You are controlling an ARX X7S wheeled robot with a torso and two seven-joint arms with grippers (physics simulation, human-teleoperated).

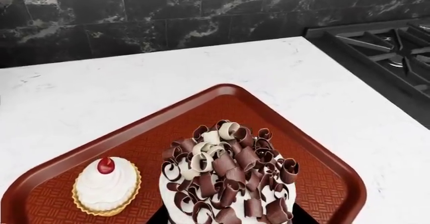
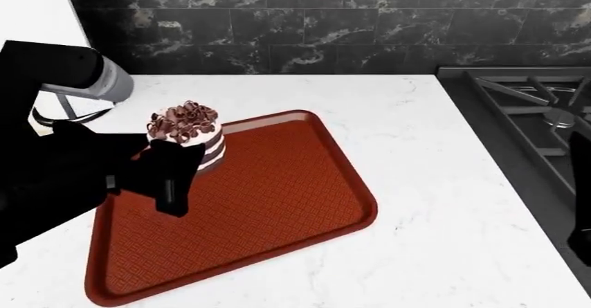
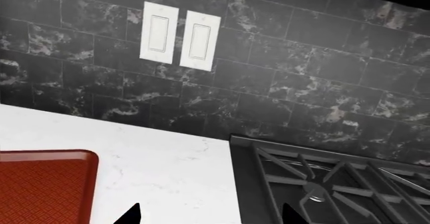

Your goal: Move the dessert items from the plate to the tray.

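Chocolate-curled cake [image 1: 228, 183] is seen clamped by the left pincer [image 2: 176, 173] over the tray [image 2: 277, 183], beside the cupcake [image 1: 106, 186]; the right pincer's [image 3: 208, 216] tips are spread apart.

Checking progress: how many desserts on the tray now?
2. Cupcake sits on the tray; layered cake is over it at the left gripper, grip unclear. Plate not visible.

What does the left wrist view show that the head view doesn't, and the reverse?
Only the left wrist view shows the cupcake, sitting on the tray beside the cake. Only the head view shows the left arm, which hides that cupcake, and the tray's whole outline. Both show the layered cake over the dark-red tray, the white counter and the stove grate.
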